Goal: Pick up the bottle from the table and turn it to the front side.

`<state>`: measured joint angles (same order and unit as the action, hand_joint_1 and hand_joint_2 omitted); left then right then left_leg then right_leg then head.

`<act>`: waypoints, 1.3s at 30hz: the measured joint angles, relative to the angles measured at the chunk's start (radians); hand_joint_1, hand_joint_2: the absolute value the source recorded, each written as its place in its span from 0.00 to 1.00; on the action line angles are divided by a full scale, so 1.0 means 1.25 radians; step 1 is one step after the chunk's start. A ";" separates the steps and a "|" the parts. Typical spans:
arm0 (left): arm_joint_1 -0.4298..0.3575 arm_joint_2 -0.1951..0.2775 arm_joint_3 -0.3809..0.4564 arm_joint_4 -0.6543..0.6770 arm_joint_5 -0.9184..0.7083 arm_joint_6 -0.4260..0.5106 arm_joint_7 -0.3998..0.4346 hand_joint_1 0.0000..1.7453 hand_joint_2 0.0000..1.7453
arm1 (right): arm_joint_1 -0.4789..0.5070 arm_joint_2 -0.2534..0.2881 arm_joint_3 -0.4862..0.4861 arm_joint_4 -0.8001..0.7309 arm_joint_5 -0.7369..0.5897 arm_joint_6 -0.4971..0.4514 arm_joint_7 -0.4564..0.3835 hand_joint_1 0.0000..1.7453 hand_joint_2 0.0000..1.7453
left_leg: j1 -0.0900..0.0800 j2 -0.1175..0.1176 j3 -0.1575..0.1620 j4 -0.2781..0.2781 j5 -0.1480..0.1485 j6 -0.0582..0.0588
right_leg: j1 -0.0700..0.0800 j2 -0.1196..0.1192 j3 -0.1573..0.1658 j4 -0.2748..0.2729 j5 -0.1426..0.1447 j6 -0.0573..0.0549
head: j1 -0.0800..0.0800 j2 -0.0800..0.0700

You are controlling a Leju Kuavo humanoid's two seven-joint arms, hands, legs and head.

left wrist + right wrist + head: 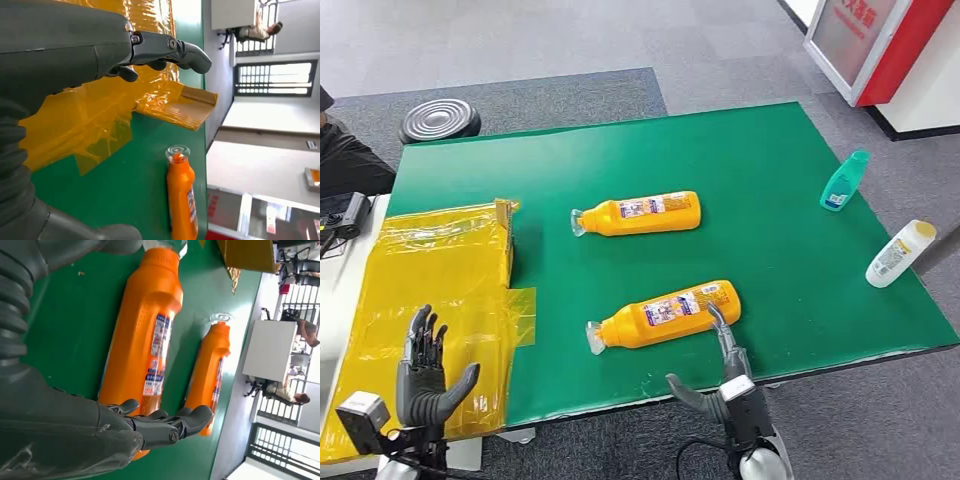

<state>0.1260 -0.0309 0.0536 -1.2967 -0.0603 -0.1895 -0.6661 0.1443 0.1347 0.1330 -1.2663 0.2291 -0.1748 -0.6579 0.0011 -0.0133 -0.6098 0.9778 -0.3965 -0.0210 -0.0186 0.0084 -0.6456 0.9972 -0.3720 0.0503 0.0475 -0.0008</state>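
Observation:
Two orange bottles with clear caps lie on their sides on the green table (pixel 773 180), caps toward the left. The near bottle (pixel 663 314) (pixel 145 335) lies by the front edge. The far bottle (pixel 637 213) (pixel 205 375) (pixel 182 195) lies mid-table. My right hand (pixel 720 365) (pixel 166 422) is open at the front edge, its fingertips (pixel 716 318) reaching up beside the base end of the near bottle, holding nothing. Over the yellow-taped box at the near left, my left hand (pixel 426 375) (pixel 166 50) hangs open with fingers spread.
A cardboard box wrapped in yellow tape covers the table's left part. A teal bottle (pixel 845 180) and a white bottle (pixel 900 253) lie near the right edge. A round black stool (pixel 439 120) stands behind the table. A person's dark sleeve (pixel 343 160) shows at far left.

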 joint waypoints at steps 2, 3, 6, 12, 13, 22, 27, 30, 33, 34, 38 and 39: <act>0.015 0.006 0.005 -0.016 -0.007 -0.015 0.000 0.00 1.00 | 0.002 -0.001 0.012 -0.009 0.022 -0.021 0.008 0.00 1.00 | 0.000 0.000 0.000 0.000 0.000 0.000 | 0.000 0.000 0.000 0.000 0.000 0.000 | 0.000 0.000; 0.030 0.011 0.010 -0.031 -0.016 -0.029 0.000 0.00 1.00 | 0.004 -0.005 0.026 -0.024 0.055 -0.046 0.021 0.00 1.00 | 0.000 0.000 0.000 0.000 0.000 0.000 | 0.000 0.000 0.000 0.000 0.000 0.000 | 0.000 0.000; 0.065 0.030 0.014 -0.057 -0.048 -0.054 0.000 0.00 1.00 | 0.008 -0.040 0.069 -0.095 0.189 -0.114 0.087 0.00 1.00 | 0.000 0.000 0.000 0.000 0.000 0.000 | 0.000 0.000 0.000 0.000 -0.001 0.000 | 0.000 0.000; 0.084 0.056 0.011 -0.082 -0.035 -0.086 0.000 0.00 1.00 | -0.006 -0.128 0.116 -0.223 0.331 -0.117 0.167 0.00 1.00 | 0.000 0.000 0.000 0.000 0.000 0.001 | 0.000 0.000 0.001 0.000 0.000 0.000 | 0.000 0.000; 0.085 0.058 0.010 -0.086 -0.028 -0.092 0.000 0.00 1.00 | -0.008 -0.140 0.121 -0.238 0.344 -0.112 0.175 0.00 1.00 | 0.000 0.000 0.000 0.000 0.000 0.001 | 0.000 0.000 0.001 0.000 0.000 0.000 | 0.000 0.000; 0.087 0.060 0.009 -0.108 -0.007 -0.112 0.000 0.00 1.00 | -0.023 -0.207 0.146 -0.306 0.405 -0.088 0.215 0.00 1.00 | 0.000 0.000 0.000 0.000 0.000 0.000 | 0.000 0.000 0.001 0.000 0.001 0.000 | 0.000 0.000; 0.078 0.059 0.009 -0.109 0.002 -0.135 0.000 0.00 1.00 | -0.083 -0.259 0.170 -0.298 0.466 0.050 0.307 0.00 1.00 | 0.000 0.000 0.000 0.000 0.001 0.000 | 0.000 0.000 0.001 0.000 0.002 0.000 | 0.000 0.000; 0.060 0.055 0.009 -0.109 0.014 -0.154 0.000 0.00 1.00 | -0.177 -0.308 0.191 -0.254 0.459 0.167 0.352 0.00 1.00 | -0.001 0.000 0.000 0.000 0.002 0.002 | -0.001 0.000 0.001 0.000 0.004 0.001 | 0.000 0.000; 0.041 0.049 0.009 -0.108 0.014 -0.165 0.000 0.00 1.00 | -0.271 -0.352 0.221 -0.191 0.437 0.245 0.373 0.00 1.00 | -0.002 0.000 -0.001 0.000 0.004 0.003 | -0.002 0.000 0.001 0.000 0.005 0.002 | 0.000 0.000; 0.035 0.048 0.009 -0.106 0.013 -0.165 0.000 0.00 1.00 | -0.302 -0.366 0.235 -0.166 0.429 0.269 0.378 0.00 1.00 | -0.002 0.000 -0.001 0.000 0.004 0.003 | -0.002 0.000 0.001 0.000 0.006 0.003 | 0.000 0.000; 0.005 0.047 0.005 -0.081 0.013 -0.168 0.000 0.00 1.00 | -0.434 -0.406 0.312 -0.053 0.413 0.346 0.387 0.00 1.00 | -0.002 0.000 -0.001 0.000 0.006 0.001 | -0.002 0.000 0.000 0.000 0.008 0.002 | 0.000 0.000; 0.000 0.047 0.004 -0.075 0.014 -0.170 0.000 0.00 1.00 | -0.464 -0.410 0.332 -0.025 0.413 0.354 0.388 0.00 1.00 | -0.001 0.000 -0.001 0.000 0.007 0.001 | -0.002 0.000 0.000 0.000 0.008 0.001 | 0.000 0.000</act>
<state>0.1258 0.0284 0.0584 -1.3910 -0.0433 -0.4019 -0.6661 -0.4351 -0.3783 0.5475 -1.2980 0.7456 0.2681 -0.1728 -0.0007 -0.0134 -0.6114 0.9782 -0.3880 -0.0196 -0.0207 0.0083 -0.6462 0.9969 -0.3620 0.0519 0.0476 -0.0009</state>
